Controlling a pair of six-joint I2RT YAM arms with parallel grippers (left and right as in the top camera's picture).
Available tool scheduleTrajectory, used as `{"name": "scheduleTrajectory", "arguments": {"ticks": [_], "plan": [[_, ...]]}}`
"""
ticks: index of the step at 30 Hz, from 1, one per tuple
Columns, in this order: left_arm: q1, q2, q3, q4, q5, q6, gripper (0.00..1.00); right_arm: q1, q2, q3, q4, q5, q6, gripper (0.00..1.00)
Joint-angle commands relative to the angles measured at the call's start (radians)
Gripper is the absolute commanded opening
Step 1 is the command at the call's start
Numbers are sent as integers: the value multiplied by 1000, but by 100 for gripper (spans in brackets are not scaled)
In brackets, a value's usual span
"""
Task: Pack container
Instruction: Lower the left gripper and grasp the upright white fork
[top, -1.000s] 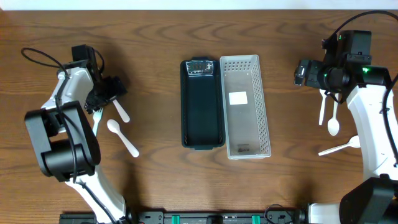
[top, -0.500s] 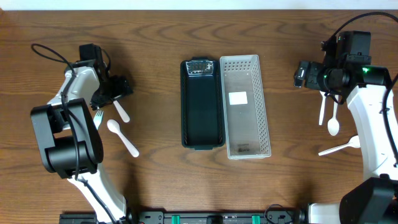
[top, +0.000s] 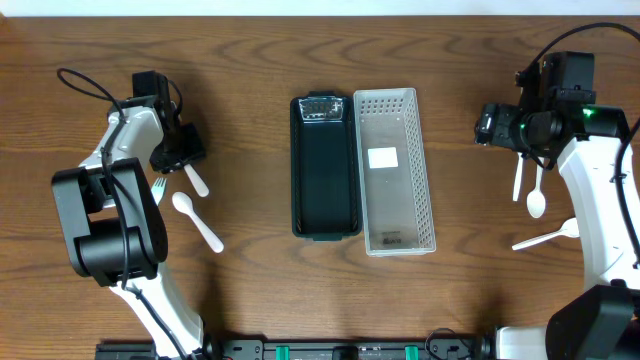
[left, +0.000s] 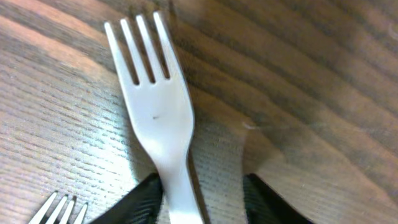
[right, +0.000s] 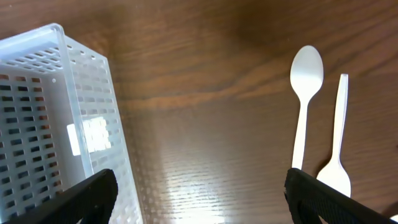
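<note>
Left gripper (left: 200, 185) sits low on the wood-grain table (left: 323, 93), jaws apart either side of a smooth white plastic fork (left: 155, 106) handle, and I see no pinch. Right gripper (right: 205, 199) has its jaws wide with nothing between them. Mid-table is a white perforated basket (top: 400, 190) with a flat white card (top: 383, 157) inside. A glossy dark green tray (top: 325, 180) sits snug beside it. White spoon (right: 306, 74) lies near the right gripper.
</note>
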Motion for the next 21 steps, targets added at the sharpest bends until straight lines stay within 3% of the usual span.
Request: {"name": "scheduleTrajectory", "arguments": {"ticks": [1,11,21], "plan": [[2,15,-13,-16,-27,2,34,0,5,5,-5,-5,9,88],[2,15,-36,-37,-110,-2,31,0,5,5,-15,-6,10,88],[0,-8,-6,-49,-109,-2,8,0,5,5,-15,-6,10,86]]}}
